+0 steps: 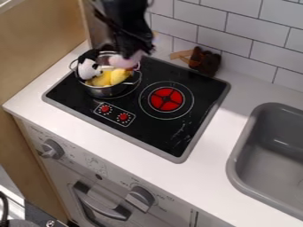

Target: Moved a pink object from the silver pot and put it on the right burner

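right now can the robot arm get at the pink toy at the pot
Very likely yes. The gripper hangs right at the pink toy, the pot is open on top, and neither the yellow toy nor the black-and-white toy seems to cover it.

– Place?
– Looks like a toy kitchen. Black rectangular cooktop (208, 89) below the black two-finger gripper (133, 48), grey rounded sink (234, 170) well apart from it.
– More?
– White rectangular wall tiles (237, 60) near it, grey-handled oven front (98, 206) farther below.

Soft, fairly bright light with gentle shadows.
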You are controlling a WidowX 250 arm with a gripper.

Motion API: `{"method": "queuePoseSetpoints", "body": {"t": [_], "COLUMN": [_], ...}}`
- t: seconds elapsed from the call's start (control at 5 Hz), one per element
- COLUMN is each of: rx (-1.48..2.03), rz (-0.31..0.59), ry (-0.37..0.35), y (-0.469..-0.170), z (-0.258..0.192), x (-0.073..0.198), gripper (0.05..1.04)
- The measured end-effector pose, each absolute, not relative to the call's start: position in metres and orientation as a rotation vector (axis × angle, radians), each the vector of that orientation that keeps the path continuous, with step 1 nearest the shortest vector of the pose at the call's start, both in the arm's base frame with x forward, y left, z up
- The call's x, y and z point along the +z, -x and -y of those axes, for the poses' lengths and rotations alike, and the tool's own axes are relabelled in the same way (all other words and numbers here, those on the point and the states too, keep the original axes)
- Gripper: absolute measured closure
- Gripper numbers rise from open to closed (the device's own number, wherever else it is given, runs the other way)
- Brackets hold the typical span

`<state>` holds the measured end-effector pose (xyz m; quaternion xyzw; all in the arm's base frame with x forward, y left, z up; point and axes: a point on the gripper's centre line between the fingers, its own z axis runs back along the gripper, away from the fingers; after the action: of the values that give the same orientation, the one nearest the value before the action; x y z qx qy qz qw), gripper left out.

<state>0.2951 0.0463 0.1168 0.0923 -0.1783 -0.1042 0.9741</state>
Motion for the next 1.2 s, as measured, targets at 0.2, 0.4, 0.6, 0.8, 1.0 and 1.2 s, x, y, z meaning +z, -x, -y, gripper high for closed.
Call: {"method": "queuePoseSetpoints", "body": {"t": [0.2, 0.4, 0.6, 0.8, 1.0, 1.2], "rx": [-0.204, -0.197, -0.196, -0.219, -0.221, -0.235], "rz": [0.399, 0.425, 0.454, 0.496, 0.517, 0.498], "ry": [-0.223, -0.258, -0.286, -0.292, -0.283, -0.257], "y": [-0.298, -0.304, -0.31, -0.313, -0.316, -0.313], "z": [-0.03, -0.02, -0.02, -0.02, -0.024, -0.032], "x": [0.108, 0.087, 0.073, 0.067, 0.067, 0.064], "gripper": [1.018, 1.018, 0.994, 0.827, 0.561, 0.258]}}
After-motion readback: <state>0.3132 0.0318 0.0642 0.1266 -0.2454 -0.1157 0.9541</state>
